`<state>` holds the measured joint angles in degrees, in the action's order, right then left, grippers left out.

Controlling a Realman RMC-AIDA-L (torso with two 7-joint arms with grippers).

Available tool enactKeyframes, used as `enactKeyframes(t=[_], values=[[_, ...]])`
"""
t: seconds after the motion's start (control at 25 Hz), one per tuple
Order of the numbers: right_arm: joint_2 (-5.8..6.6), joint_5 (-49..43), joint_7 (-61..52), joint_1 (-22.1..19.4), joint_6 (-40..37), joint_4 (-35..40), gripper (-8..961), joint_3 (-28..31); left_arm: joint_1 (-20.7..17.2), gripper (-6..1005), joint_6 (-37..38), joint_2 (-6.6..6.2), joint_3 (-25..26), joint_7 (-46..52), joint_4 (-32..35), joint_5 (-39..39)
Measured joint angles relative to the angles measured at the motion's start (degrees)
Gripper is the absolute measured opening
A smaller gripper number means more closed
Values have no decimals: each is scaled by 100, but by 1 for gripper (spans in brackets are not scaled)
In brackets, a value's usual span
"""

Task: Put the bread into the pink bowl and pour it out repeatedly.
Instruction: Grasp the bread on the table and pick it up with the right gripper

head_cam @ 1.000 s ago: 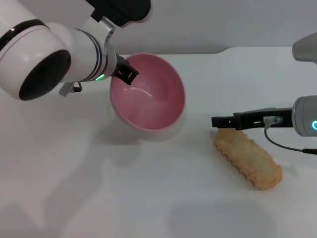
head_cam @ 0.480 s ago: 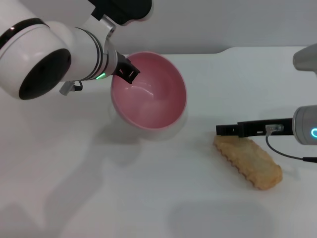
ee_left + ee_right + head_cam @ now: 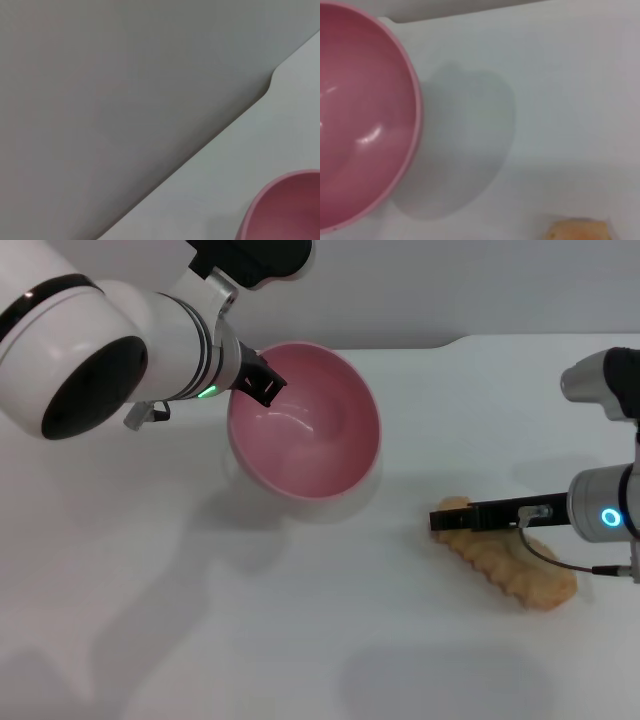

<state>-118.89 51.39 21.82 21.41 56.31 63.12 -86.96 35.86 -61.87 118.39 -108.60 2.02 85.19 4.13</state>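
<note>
While tipped with its open mouth toward the camera and lifted off the white bench [image 3: 300, 640], held at its left rim by the left gripper [image 3: 257, 385], closed on that edge: the pink bowl [image 3: 305, 435], empty inside, its shadow lying on the bench just beneath. Seen also in the left wrist view as a slice of pink rim [image 3: 287, 207], and in the right wrist view as a large pink curve [image 3: 365, 125] above its shadow. Lying flat on the bench well to the right of the bowl: the bread [image 3: 510, 565], ridged edge facing front. Down at the bread's left end, dark fingers stretched across its top: the right gripper [image 3: 450, 518]; whether closed on the loaf or merely over it, cannot tell.
</note>
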Motion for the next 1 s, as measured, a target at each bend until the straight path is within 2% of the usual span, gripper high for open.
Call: enactKeyframes(t=[0.44, 0.64, 1.0], values=[[7, -9, 66, 182, -5, -216, 696, -115, -13, 58, 0, -8, 5, 0, -1, 1], [9, -8, 62, 85, 147, 104, 505, -104, -22, 58, 0, -10, 8, -3, 2, 1], [14, -14, -3, -358, 426, 1080, 406, -68, -16, 58, 21, -9, 9, -8, -36, 0]])
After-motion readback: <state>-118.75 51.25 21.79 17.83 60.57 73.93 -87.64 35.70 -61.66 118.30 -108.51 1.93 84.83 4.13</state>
